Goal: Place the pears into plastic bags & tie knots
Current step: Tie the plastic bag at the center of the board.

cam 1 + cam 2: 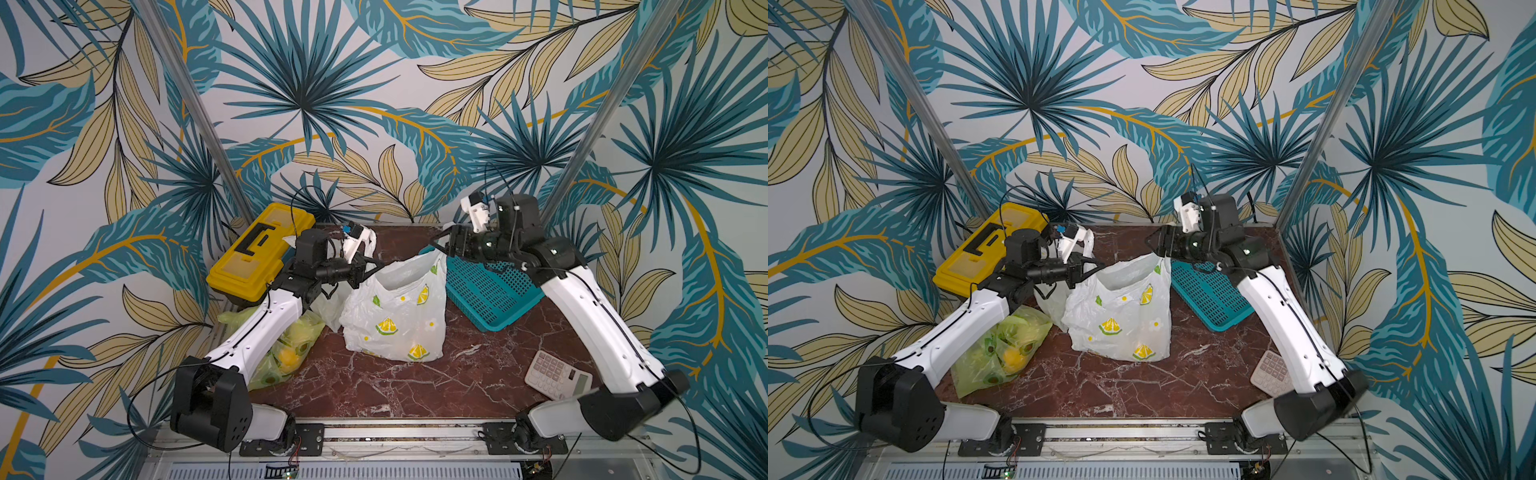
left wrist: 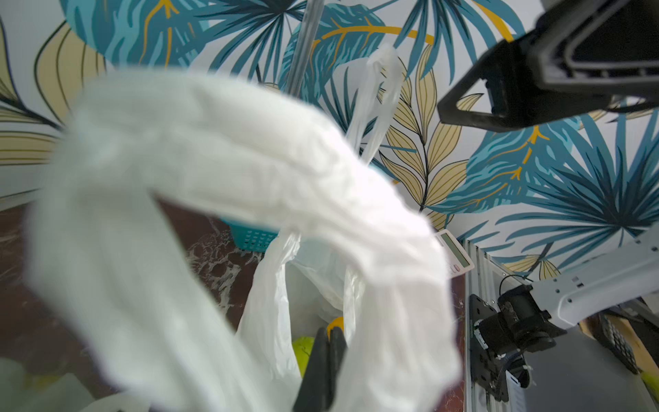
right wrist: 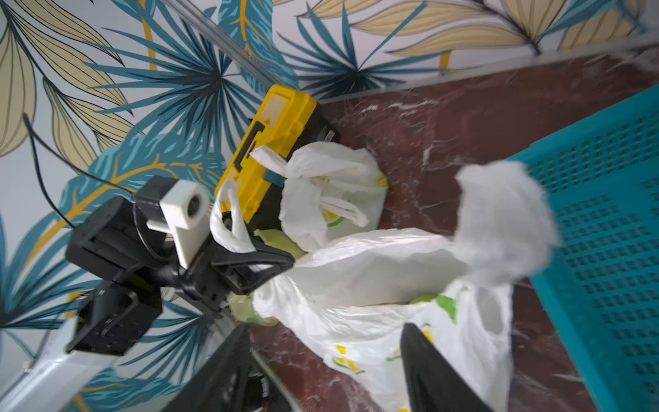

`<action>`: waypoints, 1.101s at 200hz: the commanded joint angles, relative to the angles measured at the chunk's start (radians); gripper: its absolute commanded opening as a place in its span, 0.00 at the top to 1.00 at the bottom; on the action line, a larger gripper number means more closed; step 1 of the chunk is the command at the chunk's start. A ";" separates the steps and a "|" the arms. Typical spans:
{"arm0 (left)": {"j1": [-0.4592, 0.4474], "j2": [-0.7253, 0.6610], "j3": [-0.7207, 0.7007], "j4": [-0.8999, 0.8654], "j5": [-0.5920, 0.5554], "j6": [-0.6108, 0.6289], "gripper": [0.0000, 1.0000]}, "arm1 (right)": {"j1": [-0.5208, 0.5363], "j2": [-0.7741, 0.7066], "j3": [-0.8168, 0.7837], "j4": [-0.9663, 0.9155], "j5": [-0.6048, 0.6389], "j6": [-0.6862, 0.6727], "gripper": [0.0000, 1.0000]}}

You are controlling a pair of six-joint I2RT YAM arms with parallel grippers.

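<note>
Standing upright in the middle of the table (image 1: 415, 386), the lemon-print bag (image 1: 395, 307) has its mouth open upward. The left gripper (image 1: 376, 264) has its fingers (image 2: 322, 356) pressed together through the bag's handle loop on the left side. The right gripper (image 1: 439, 245) hovers at the opposite top corner with its fingers (image 3: 438, 371) spread apart, holding nothing. The bag's handle (image 3: 502, 221) there shows only as a blur. Inside the bag, the left wrist view shows an orange pear (image 2: 337, 323) and a green pear (image 2: 303, 351). A green bag (image 1: 291, 345) with fruit in it lies under the left arm. A plain white bag (image 3: 331, 189) sits by the yellow toolbox (image 1: 257, 249), and the teal basket (image 1: 486, 291) lies under the right arm
</note>
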 commanded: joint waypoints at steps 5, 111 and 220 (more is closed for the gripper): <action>0.006 -0.009 0.003 0.009 -0.021 -0.105 1.00 | -0.029 -0.131 -0.310 0.230 0.162 -0.069 0.22; 0.007 -0.036 -0.016 0.006 -0.074 -0.165 1.00 | -0.030 0.011 -0.636 1.057 0.037 -0.136 0.26; 0.008 -0.025 0.136 -0.384 -0.099 -0.161 1.00 | -0.032 0.035 -0.564 0.859 0.012 -0.206 1.00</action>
